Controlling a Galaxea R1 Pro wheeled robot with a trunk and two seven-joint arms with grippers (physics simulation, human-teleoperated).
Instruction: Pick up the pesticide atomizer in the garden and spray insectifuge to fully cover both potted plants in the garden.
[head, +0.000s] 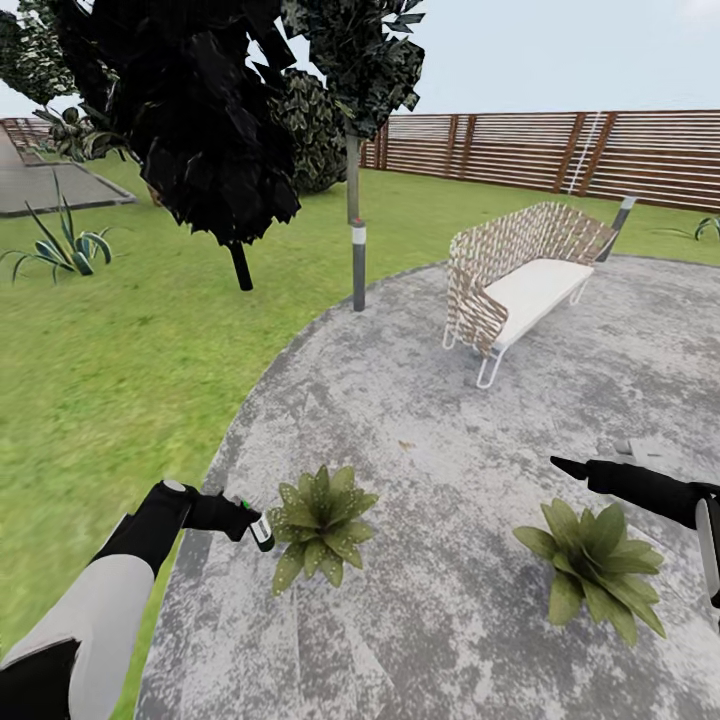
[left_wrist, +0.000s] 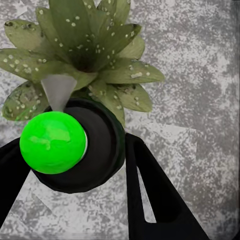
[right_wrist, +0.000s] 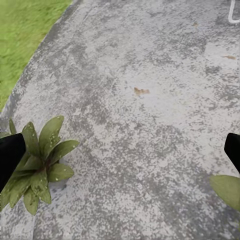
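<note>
My left gripper (head: 246, 520) is shut on the pesticide atomizer (head: 262, 533), held just left of the left potted plant (head: 320, 525). In the left wrist view the atomizer (left_wrist: 52, 142) shows a bright green round cap and a grey nozzle aimed at that plant (left_wrist: 85, 50), whose leaves carry small white specks. The black fingers (left_wrist: 160, 200) press against the bottle's sides. The right potted plant (head: 595, 565) stands on the paving below my right gripper (head: 572, 467), which is open and holds nothing. Its view shows both plants, the left one (right_wrist: 40, 160) and a leaf of the right one (right_wrist: 227, 190).
A round grey paved patch (head: 430, 430) is bordered by grass (head: 100, 380). A woven bench (head: 520, 280) stands at the back right, a post (head: 358, 265) and a dark tree (head: 215, 150) behind the left plant. A slatted fence (head: 560, 150) closes the far side.
</note>
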